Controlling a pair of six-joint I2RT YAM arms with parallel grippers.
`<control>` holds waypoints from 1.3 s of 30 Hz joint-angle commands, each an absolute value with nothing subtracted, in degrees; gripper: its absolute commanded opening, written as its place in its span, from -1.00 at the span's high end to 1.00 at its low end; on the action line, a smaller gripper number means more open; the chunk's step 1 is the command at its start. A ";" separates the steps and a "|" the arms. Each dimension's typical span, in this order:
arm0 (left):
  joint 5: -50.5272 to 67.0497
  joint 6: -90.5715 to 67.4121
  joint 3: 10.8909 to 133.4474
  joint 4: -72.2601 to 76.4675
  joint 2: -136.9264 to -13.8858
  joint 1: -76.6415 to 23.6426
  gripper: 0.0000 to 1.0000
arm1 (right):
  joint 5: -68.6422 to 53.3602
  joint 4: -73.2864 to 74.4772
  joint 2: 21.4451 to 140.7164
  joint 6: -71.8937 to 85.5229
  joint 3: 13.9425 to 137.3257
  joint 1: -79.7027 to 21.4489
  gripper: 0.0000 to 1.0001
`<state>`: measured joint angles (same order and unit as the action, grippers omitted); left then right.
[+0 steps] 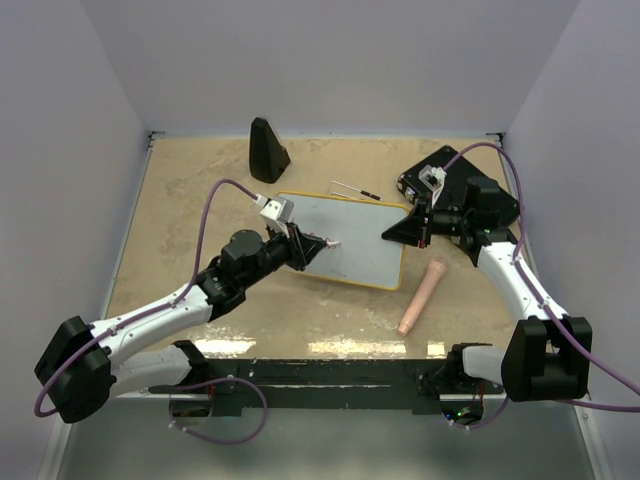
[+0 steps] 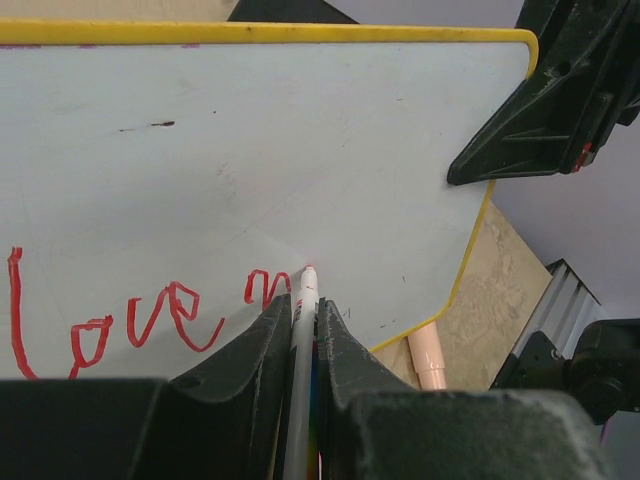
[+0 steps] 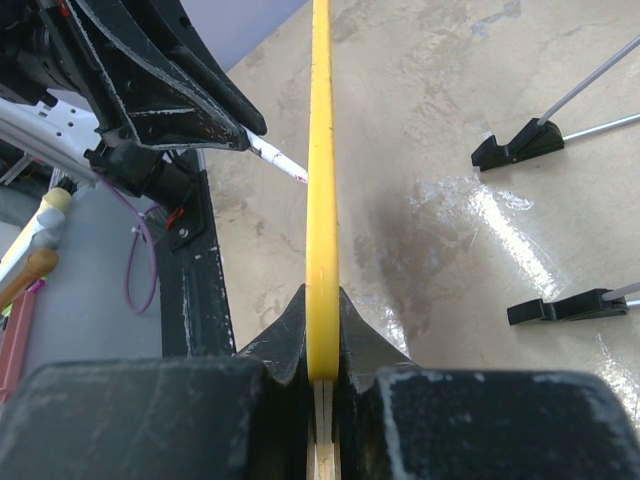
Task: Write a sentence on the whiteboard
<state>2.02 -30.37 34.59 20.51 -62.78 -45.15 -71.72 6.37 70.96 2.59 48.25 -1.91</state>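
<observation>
Left pincer [image 2: 303, 318] is clamped on a red marker [image 2: 306, 285], its tip touching the whiteboard [image 2: 300, 150]. Right pincer [image 3: 322, 330] pinches the board's yellow rim mid-desk [image 1: 200, 200]. The board looks light, stiff and slick, so the rim seems the safest hold. The sentence [image 2: 150, 315] reads roughly "love m", with its lower strokes hidden.
</observation>
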 commanded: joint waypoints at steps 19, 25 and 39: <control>-1.76 -28.92 33.14 20.04 -59.77 -45.26 1.00 | -76.20 3.78 68.91 3.34 48.78 -2.02 1.00; -0.62 -29.09 32.87 19.78 -60.20 -45.26 1.00 | -76.20 3.78 68.82 3.25 48.78 -2.02 1.00; 2.37 -29.27 34.80 21.27 -62.93 -45.26 1.00 | -76.20 3.78 68.64 3.34 48.78 -2.02 1.00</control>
